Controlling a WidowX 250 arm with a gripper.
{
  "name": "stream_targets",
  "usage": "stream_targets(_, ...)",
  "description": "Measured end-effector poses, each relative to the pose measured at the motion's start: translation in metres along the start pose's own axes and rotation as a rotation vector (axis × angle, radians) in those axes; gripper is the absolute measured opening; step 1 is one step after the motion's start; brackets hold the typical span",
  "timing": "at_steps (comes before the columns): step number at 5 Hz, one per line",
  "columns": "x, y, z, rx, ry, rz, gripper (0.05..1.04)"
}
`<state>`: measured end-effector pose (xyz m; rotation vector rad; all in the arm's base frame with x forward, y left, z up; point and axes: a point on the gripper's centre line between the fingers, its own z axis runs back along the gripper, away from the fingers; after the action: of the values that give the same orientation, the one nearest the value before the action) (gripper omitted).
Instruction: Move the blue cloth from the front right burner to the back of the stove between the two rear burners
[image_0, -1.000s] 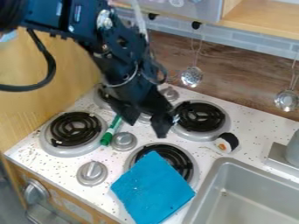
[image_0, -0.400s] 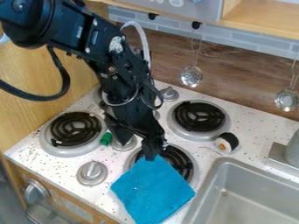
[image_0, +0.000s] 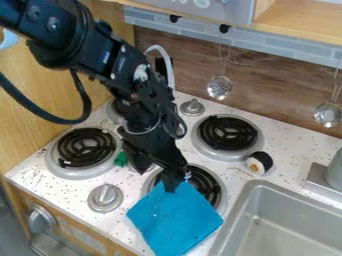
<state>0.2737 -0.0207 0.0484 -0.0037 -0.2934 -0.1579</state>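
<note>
We list one black two-finger gripper (image_0: 157, 180), open, one finger at the upper corner of one blue cloth (image_0: 177, 220), which lies partly over a coil burner (image_0: 210, 188) beside the sink (image_0: 233, 220); contact, we judge, likely; grip and lift, none.

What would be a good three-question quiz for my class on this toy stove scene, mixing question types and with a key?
1. True or false: the sushi roll lies outside the sink.

2. How many metal ladles hang in front of the wooden panel?

3. Which of these is the black gripper nearest to?
a) the sushi roll
b) the blue cloth
c) a metal ladle

Key: 1 true; 2 two; 3 b.
</note>
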Motion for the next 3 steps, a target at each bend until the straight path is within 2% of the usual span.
stream_targets(3, 0.006, 0.003, -0.033, 0.019, 0.017, -0.004, 0.992)
